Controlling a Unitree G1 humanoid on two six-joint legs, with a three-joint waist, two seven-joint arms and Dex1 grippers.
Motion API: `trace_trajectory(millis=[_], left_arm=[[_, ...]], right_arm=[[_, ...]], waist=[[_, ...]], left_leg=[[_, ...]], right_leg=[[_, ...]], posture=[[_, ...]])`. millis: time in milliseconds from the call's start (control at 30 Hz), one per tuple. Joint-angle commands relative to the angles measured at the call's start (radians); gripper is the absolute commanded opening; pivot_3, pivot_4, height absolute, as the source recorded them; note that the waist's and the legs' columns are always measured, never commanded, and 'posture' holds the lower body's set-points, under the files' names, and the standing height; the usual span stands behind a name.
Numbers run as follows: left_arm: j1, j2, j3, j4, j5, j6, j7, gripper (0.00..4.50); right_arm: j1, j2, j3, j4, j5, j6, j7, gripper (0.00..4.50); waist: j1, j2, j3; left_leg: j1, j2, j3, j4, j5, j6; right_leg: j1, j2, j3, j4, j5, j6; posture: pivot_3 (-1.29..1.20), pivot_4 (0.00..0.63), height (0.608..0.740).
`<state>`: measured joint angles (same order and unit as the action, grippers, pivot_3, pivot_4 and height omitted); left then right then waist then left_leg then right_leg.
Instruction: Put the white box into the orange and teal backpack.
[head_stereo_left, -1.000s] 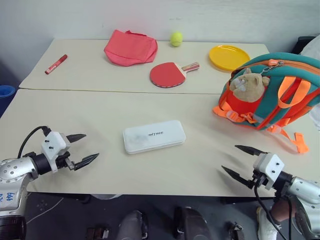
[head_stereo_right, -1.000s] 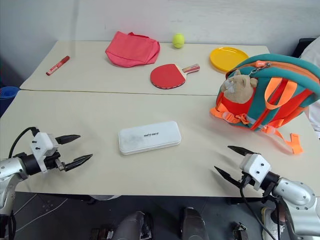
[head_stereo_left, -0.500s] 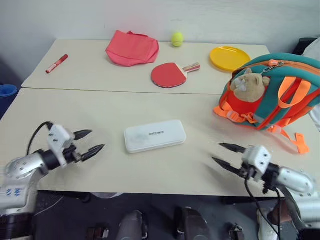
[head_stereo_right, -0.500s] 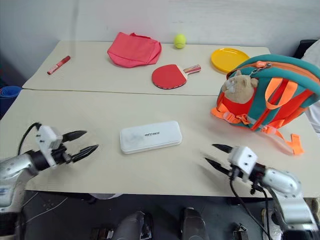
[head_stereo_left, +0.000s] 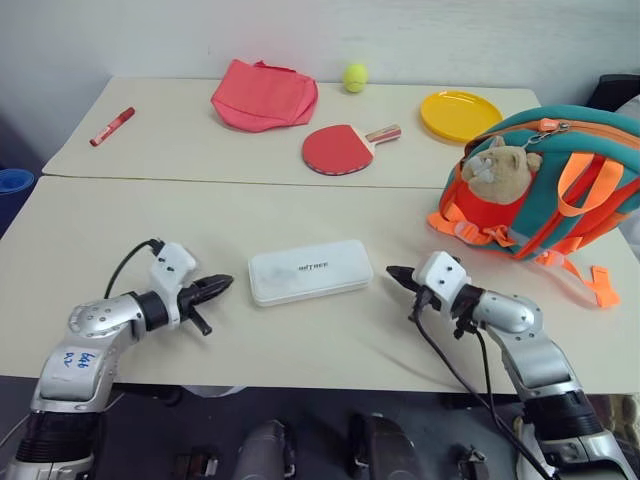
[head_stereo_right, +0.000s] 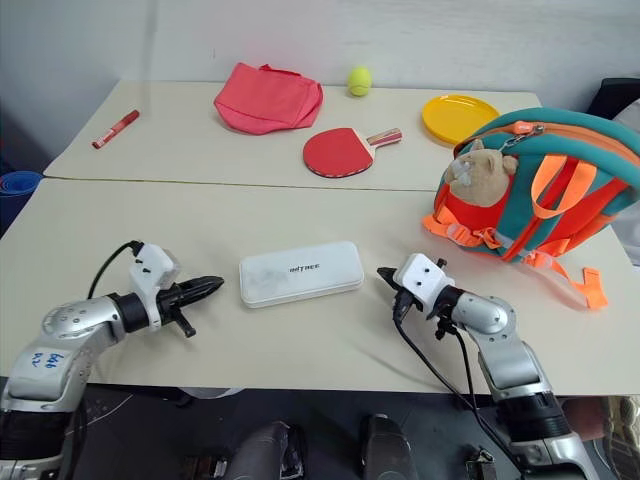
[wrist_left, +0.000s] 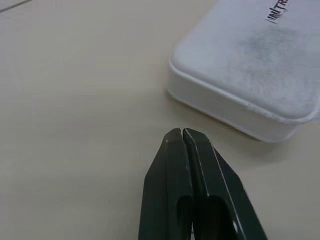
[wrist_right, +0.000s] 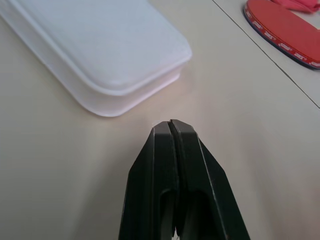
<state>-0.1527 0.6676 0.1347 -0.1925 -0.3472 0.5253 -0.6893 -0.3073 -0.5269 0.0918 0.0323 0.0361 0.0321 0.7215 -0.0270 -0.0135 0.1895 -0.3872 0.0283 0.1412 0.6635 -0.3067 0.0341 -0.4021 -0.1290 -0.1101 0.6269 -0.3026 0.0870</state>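
The white box (head_stereo_left: 309, 272) lies flat on the near table, its grey lettering facing up. My left gripper (head_stereo_left: 226, 283) is shut and empty, its tip pointing at the box's left end (wrist_left: 240, 100) with a small gap. At the other end, my right gripper (head_stereo_left: 392, 272) is also shut and empty, its tip just short of the box's right end (wrist_right: 115, 65). The orange and teal backpack (head_stereo_left: 545, 190) rests on its side at the right of the table, a tan plush animal (head_stereo_left: 495, 168) on its front.
On the far table lie a pink-red fabric bag (head_stereo_left: 263, 94), a red paddle (head_stereo_left: 340, 146), a yellow-green tennis ball (head_stereo_left: 354, 76), a yellow plate (head_stereo_left: 459, 114) and a red marker (head_stereo_left: 111, 127). A seam (head_stereo_left: 230, 182) divides the two tables. The front table edge runs close below both grippers.
Both grippers went from open to shut and moved inward toward the white box's ends, the left one rightward, the right one leftward and forward. The box has not moved.
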Motion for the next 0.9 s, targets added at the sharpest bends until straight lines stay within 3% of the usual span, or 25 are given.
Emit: trace_trajectory(millis=[33,400,600,767,900], left_arm=[[-0.012,-0.020,-0.004,-0.072,-0.012,0.013,0.021,0.02],[-0.026,-0.069,-0.058,-0.071,-0.013,-0.010,-0.012,0.02],[-0.022,-0.070,-0.077,-0.085,-0.029,0.002,-0.047,0.02],[0.017,-0.062,-0.110,-0.119,-0.031,0.010,-0.085,0.02],[0.041,-0.069,-0.104,-0.143,-0.032,0.004,-0.078,0.02]], right_arm=[[-0.052,0.016,0.017,0.040,-0.014,-0.017,-0.002,0.00],[-0.055,0.032,0.058,0.017,0.031,-0.053,0.097,0.00],[0.057,-0.042,0.002,-0.127,0.081,0.010,0.140,0.00],[0.254,-0.132,-0.042,-0.327,0.187,0.140,0.209,0.00],[0.351,-0.164,-0.073,-0.390,0.187,0.166,0.193,0.00]], waist=[[-0.001,0.000,0.000],[0.001,0.000,0.000],[0.003,0.000,0.000],[0.003,0.000,0.000],[0.004,0.000,0.000]], left_leg=[[0.000,0.000,0.000,0.000,0.000,0.000],[0.000,0.000,0.002,0.000,0.001,0.001],[0.000,0.000,0.002,0.000,0.000,0.001],[0.000,0.000,0.002,0.000,0.000,0.001],[0.001,0.000,0.002,0.000,0.000,0.001]], right_leg=[[0.000,0.000,0.000,0.001,0.000,0.000],[0.000,0.001,0.001,0.001,0.000,0.000],[0.000,0.000,0.001,0.001,0.000,0.000],[0.000,0.000,0.002,-0.001,0.000,0.000],[0.000,0.000,0.002,-0.001,0.000,0.000]], posture=[[0.00,0.150,0.740],[0.00,0.150,0.740],[0.00,0.150,0.740],[0.00,0.150,0.740],[0.00,0.150,0.740]])
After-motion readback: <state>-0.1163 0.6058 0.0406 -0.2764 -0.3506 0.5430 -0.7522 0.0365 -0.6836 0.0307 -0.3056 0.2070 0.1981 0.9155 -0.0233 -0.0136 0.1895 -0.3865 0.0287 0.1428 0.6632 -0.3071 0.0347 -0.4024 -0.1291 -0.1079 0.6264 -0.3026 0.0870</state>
